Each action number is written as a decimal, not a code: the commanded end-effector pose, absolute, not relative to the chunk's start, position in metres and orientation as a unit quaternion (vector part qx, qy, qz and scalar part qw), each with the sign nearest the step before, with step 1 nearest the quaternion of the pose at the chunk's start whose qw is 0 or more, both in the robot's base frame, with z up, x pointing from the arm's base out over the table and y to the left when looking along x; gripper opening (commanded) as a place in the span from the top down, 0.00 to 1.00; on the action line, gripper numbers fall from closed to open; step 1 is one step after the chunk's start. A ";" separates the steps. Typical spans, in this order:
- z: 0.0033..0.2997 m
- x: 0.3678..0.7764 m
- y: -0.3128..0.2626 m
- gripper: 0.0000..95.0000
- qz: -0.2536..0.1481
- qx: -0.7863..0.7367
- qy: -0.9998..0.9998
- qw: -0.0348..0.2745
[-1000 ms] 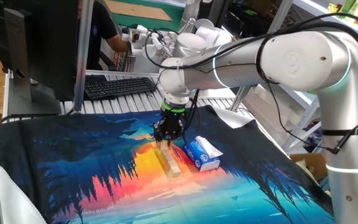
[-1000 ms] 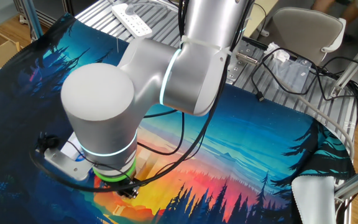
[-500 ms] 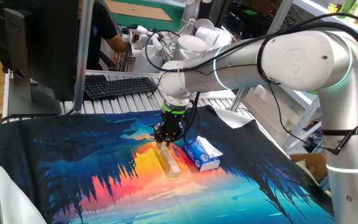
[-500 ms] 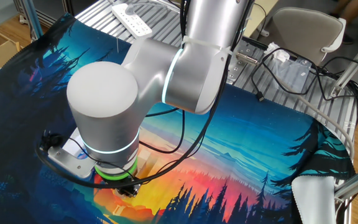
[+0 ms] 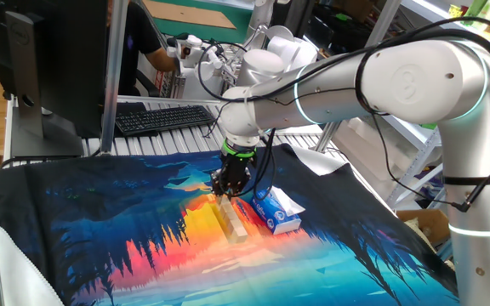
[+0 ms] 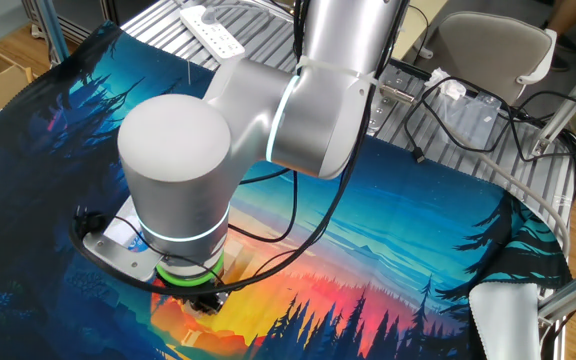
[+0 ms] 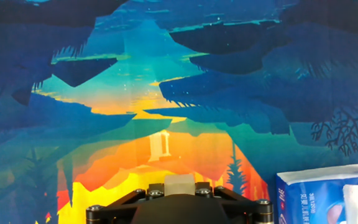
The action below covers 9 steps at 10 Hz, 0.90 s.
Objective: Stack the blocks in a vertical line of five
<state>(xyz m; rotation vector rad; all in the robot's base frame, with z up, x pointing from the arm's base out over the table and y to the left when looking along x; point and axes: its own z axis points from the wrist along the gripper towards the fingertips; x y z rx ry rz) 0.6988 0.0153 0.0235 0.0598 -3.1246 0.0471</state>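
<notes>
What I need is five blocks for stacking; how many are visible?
1 for sure, block at the hand. The tan row beside the blue box holds more, with seams visible between them.

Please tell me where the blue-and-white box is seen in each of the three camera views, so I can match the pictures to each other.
One fixed view: the blue-and-white box lies right of centre, just right of the gripper.
The other fixed view: only a small part of it shows at lower left, mostly hidden behind the arm.
Hand view: it fills the bottom right corner.
Shared landmark: the orange patch of the printed cloth.
</notes>
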 end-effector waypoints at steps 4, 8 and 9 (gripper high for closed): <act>0.035 0.704 0.017 1.00 0.017 0.013 -1.000 0.007; 0.059 0.706 0.018 1.00 0.024 0.012 -1.000 0.012; 0.062 0.706 0.018 1.00 0.024 0.013 -1.000 0.014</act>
